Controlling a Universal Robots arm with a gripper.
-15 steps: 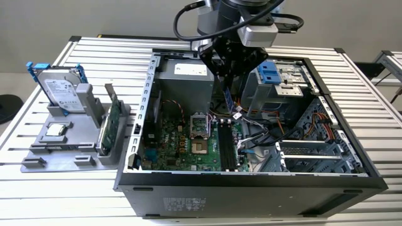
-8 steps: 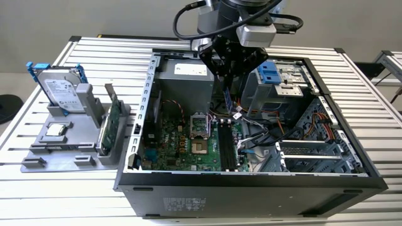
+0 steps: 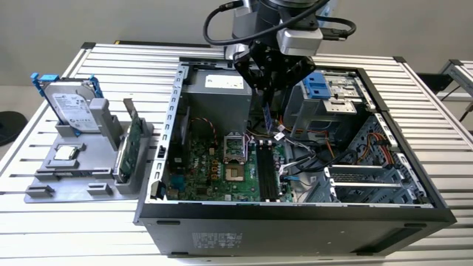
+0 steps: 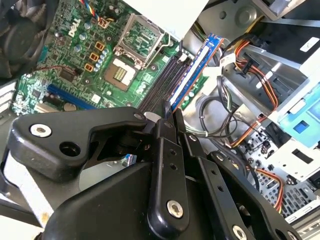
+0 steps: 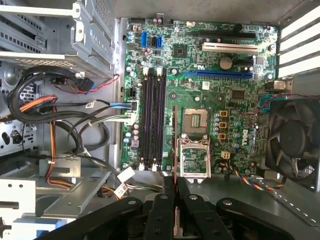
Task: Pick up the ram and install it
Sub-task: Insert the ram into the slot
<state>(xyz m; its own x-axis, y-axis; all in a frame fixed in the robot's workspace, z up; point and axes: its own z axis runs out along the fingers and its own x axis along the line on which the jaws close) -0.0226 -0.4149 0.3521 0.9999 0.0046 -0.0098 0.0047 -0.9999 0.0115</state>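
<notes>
My gripper point(image 3: 267, 93) hangs over the open computer case point(image 3: 296, 213), shut on the ram point(image 3: 267, 113). The stick points down from the fingers toward the motherboard point(image 3: 214, 172) and stays above it, apart from the board. The second wrist view shows the ram point(image 4: 197, 65) as a long narrow strip reaching out from the gripper point(image 4: 170, 114) over the black memory slots point(image 4: 161, 85). In the first wrist view the ram point(image 5: 174, 140) is edge-on, beside the memory slots point(image 5: 152, 120) and near the processor socket point(image 5: 194, 120).
A grey stand point(image 3: 74, 177) at the exterior view's left holds a silver hard drive point(image 3: 72, 105) with blue rails and a green expansion card point(image 3: 132, 149). Bundled cables point(image 3: 310, 158) and the drive cage point(image 3: 329, 91) crowd the case beside the slots. A fan point(image 5: 295, 135) sits by the motherboard.
</notes>
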